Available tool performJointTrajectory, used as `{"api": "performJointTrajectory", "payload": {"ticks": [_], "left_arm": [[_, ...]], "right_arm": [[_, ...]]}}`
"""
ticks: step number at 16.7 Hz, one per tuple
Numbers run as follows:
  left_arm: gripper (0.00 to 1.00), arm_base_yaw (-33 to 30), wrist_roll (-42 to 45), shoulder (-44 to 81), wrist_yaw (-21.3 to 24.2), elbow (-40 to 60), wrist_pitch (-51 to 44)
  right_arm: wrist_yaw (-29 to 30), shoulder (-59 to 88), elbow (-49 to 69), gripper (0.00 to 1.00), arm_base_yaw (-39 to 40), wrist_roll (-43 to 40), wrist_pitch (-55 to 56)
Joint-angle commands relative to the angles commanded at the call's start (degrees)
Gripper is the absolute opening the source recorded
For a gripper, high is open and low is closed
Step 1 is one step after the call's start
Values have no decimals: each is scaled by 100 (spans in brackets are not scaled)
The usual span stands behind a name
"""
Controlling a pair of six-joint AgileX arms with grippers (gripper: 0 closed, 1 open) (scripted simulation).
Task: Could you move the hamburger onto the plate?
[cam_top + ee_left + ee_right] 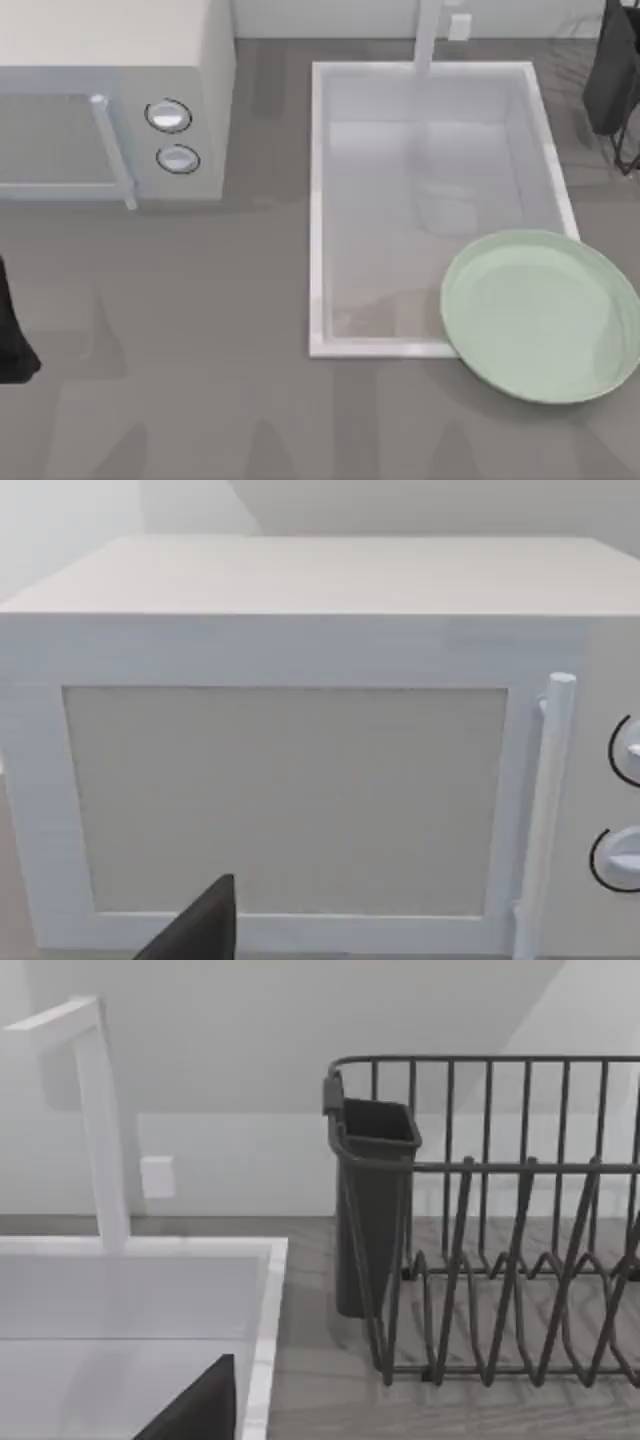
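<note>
I am at the search step: the plate (545, 315) sits bare, overlapping the sink's (318, 210) near right corner, and I cannot place the hamburger. The closed microwave (285, 750) may hide it. Either claw's state I cannot tell.

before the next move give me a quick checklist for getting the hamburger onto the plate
1. Hamburger located: cannot tell; it may be behind the closed microwave door.
2. Plate ready: ok, nothing on it, at the table's right, overlapping the sink corner.
3. Microwave door open: not ok, shut in the left wrist view.
4. Left gripper placed: ok, facing the microwave door.
5. Right gripper placed: cannot tell, it faces the dish rack.
</note>
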State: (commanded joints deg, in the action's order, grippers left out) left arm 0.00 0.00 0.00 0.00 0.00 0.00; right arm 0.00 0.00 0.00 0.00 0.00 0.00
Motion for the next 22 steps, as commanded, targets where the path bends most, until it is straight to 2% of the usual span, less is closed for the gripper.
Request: {"api": "performJointTrajectory", "payload": {"ticks": [4,8,18,22], "left_arm": [[100,0,0,0,0,0,0],[100,0,0,0,0,0,0],[100,0,0,0,0,0,0],[100,0,0,0,0,0,0]], "right_arm": [[-5,182,171,100,-27,-98,-130],[-10,1271,1065,100,-191,-614,-827],[4,6910,4447,100,-859,-2700,-3790],[-2,8685,5667,100,-1083,-3426,-4787]]}}
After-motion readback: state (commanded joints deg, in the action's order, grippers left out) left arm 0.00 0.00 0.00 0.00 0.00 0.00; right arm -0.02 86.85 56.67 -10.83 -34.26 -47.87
